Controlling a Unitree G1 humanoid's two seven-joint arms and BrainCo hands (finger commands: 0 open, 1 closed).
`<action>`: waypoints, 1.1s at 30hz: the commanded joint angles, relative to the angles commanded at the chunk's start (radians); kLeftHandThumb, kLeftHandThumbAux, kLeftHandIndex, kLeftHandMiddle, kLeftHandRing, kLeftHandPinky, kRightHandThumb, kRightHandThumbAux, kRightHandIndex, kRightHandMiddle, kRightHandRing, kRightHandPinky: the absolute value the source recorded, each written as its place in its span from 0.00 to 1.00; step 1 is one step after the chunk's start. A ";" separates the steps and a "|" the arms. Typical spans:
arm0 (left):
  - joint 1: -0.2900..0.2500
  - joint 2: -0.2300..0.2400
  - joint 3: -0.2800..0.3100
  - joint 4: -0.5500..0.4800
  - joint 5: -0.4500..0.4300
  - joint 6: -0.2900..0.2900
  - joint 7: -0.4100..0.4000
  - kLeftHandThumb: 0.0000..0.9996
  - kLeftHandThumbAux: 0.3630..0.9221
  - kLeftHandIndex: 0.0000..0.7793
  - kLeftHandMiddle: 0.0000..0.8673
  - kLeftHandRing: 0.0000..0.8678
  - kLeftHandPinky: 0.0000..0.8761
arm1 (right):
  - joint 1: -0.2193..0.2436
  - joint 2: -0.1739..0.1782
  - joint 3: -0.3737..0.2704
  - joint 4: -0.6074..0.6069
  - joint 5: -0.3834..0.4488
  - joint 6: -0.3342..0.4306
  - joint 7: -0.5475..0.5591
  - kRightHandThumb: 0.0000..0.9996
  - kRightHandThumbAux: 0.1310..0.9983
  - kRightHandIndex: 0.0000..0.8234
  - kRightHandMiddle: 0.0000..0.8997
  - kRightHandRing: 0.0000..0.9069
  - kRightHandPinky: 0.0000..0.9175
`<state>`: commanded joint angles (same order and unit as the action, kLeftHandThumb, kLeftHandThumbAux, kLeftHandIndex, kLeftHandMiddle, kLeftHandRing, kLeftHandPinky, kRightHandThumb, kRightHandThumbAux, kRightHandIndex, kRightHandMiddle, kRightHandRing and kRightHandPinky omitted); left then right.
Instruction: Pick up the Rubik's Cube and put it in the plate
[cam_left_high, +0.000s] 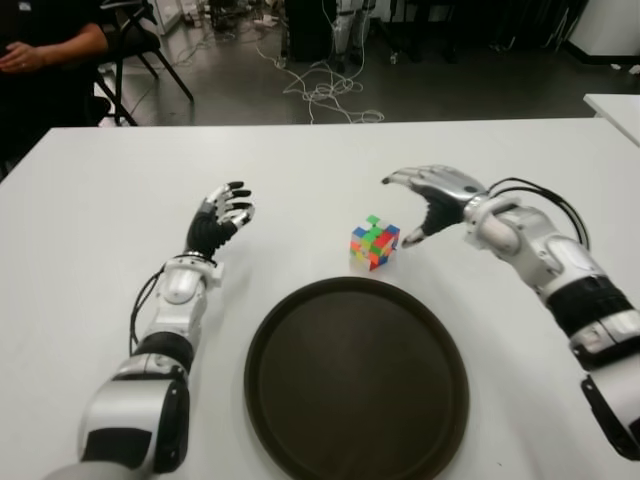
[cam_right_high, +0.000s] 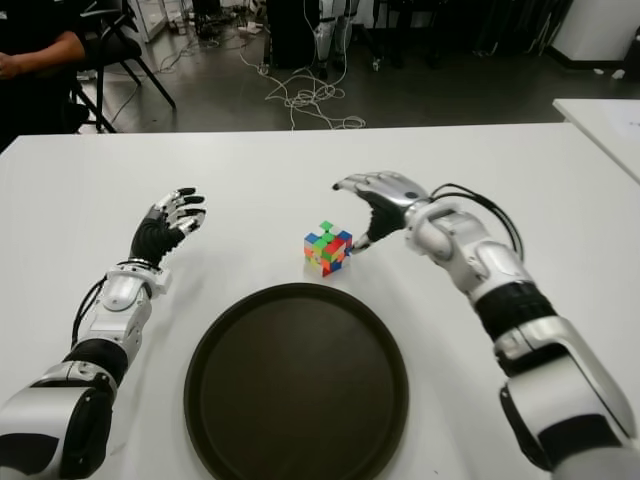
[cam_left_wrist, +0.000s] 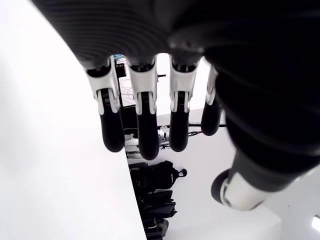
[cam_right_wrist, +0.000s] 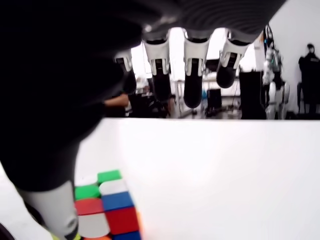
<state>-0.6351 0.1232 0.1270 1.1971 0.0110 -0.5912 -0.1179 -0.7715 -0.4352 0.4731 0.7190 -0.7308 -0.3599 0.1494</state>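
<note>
A Rubik's Cube (cam_left_high: 375, 242) with mixed coloured faces stands on the white table (cam_left_high: 300, 170), just beyond the far rim of a round dark plate (cam_left_high: 356, 377). My right hand (cam_left_high: 422, 206) hovers to the right of the cube, fingers spread above it and thumb pointing down beside it, holding nothing. The right wrist view shows the cube (cam_right_wrist: 107, 207) just right of the thumb's tip, with a gap between it and the fingers. My left hand (cam_left_high: 222, 218) shows to the left of the cube, fingers relaxed and holding nothing.
A person sits on a chair (cam_left_high: 140, 45) beyond the table's far left corner. Cables (cam_left_high: 320, 90) lie on the floor behind the table. A second white table (cam_left_high: 615, 108) edges in at the far right.
</note>
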 joint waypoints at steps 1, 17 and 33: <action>0.000 0.000 0.000 0.000 0.000 0.002 0.000 0.16 0.68 0.26 0.29 0.30 0.32 | -0.002 0.002 0.002 0.005 0.001 -0.004 -0.003 0.00 0.74 0.17 0.19 0.17 0.13; 0.000 0.002 0.006 0.002 -0.004 -0.003 -0.020 0.17 0.68 0.26 0.29 0.30 0.32 | -0.032 0.033 0.023 0.068 -0.003 -0.027 -0.022 0.00 0.77 0.20 0.21 0.19 0.14; -0.003 0.002 0.010 0.004 -0.003 0.012 -0.010 0.15 0.69 0.26 0.29 0.30 0.32 | -0.038 0.038 0.038 0.075 -0.013 -0.020 -0.031 0.00 0.78 0.17 0.19 0.18 0.14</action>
<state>-0.6377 0.1248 0.1371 1.2012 0.0077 -0.5788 -0.1275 -0.8093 -0.3969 0.5109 0.7938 -0.7435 -0.3798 0.1181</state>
